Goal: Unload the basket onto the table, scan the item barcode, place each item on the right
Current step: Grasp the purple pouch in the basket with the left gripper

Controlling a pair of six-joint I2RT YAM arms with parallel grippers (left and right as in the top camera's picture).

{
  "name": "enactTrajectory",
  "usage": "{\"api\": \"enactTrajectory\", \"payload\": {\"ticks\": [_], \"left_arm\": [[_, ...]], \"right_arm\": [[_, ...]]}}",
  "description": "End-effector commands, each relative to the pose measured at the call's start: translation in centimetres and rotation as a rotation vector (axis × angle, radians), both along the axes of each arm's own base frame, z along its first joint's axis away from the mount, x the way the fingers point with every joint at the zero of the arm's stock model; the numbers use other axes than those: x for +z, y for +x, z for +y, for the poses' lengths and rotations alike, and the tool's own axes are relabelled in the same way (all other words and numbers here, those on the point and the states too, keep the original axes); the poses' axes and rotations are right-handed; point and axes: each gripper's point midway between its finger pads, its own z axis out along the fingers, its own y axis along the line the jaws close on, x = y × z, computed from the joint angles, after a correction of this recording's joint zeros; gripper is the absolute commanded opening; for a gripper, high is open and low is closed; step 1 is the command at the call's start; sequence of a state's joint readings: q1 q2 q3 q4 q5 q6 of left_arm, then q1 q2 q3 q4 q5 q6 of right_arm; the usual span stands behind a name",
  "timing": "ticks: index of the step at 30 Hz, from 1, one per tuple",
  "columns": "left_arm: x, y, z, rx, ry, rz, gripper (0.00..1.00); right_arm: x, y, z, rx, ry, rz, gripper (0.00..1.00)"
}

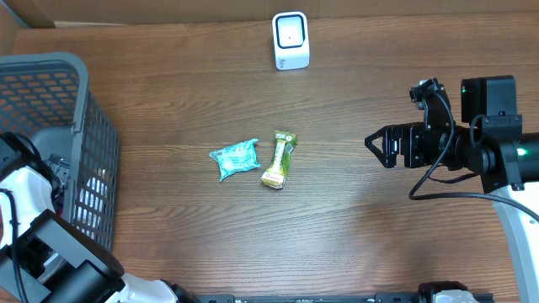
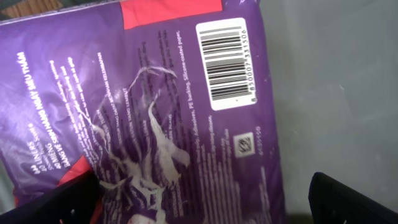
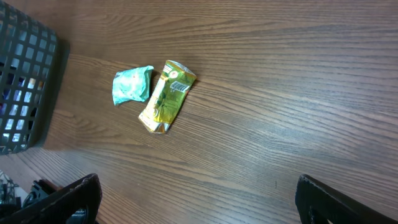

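Looked like a mock shop checkout: white barcode scanner [image 1: 290, 39], grey shopping basket [image 1: 50, 126], and snack packets [image 1: 279, 158] sat on the wooden desk [image 1: 337, 227] ahead of the right gripper [image 1: 375, 145].

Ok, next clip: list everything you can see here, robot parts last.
table: one, brown wood, under everything.
basket: one, grey mesh, left edge of the table.
scanner: one, white, far edge, middle.
teal packet: one, teal, table centre.
green-yellow packet: one, green and yellow, beside the teal packet.
purple pack: one, purple with red patches, on a grey surface in the left wrist view.
barcode: one, white label, facing up on the purple pack.
left arm: one, black and white, by the basket; jaws spread wide.
right arm: one, black, right side; jaws open, empty.
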State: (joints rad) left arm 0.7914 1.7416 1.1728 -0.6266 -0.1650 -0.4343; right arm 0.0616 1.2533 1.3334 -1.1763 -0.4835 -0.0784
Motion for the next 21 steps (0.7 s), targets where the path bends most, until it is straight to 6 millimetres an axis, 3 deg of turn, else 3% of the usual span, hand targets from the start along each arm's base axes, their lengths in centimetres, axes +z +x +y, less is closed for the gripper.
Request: {"api": "enactTrajectory", "payload": {"ticks": [1,4,6,8,9,15,18,21], "left_arm": [[-3.3,-0.7,-1.2,-0.015,-0.046,0.038,1.00],[-5.9,-1.5,-2.0,-0.016,-0.097,0.087,0.97],[-7.7,-2.1,-2.6,-0.019,-0.139,0.130,0.85],[-8.9,-2.5,-3.1,-0.020,-0.172,0.156,0.16],[-9.4,-2.6,-3.5,-0.022,-0.195,0.162,0.04],[-8.7,-1.9,-3.9,-0.035,-0.229,0.134,0.04],[-6.9,-0.8,-3.5,-0.043,-0.232,0.099,0.04],[-3.3,1.2,-2.6,-0.057,-0.218,0.035,0.04]], "right_arm": [[0.6,0.1,0.3,0.008,0.013,-0.016,1.00],[0.6,0.1,0.3,0.008,0.013,-0.016,1.00],[0.6,0.1,0.3,0.008,0.013,-0.016,1.00],[0.6,0.1,0.3,0.008,0.013,-0.016,1.00],[0.6,0.1,0.3,0.008,0.013,-0.016,1.00],[0.6,0.1,0.3,0.008,0.013,-0.016,1.00],[0.6,0.1,0.3,0.008,0.013,-0.016,1.00],[0.6,0.1,0.3,0.008,0.013,-0.016,1.00]]}}
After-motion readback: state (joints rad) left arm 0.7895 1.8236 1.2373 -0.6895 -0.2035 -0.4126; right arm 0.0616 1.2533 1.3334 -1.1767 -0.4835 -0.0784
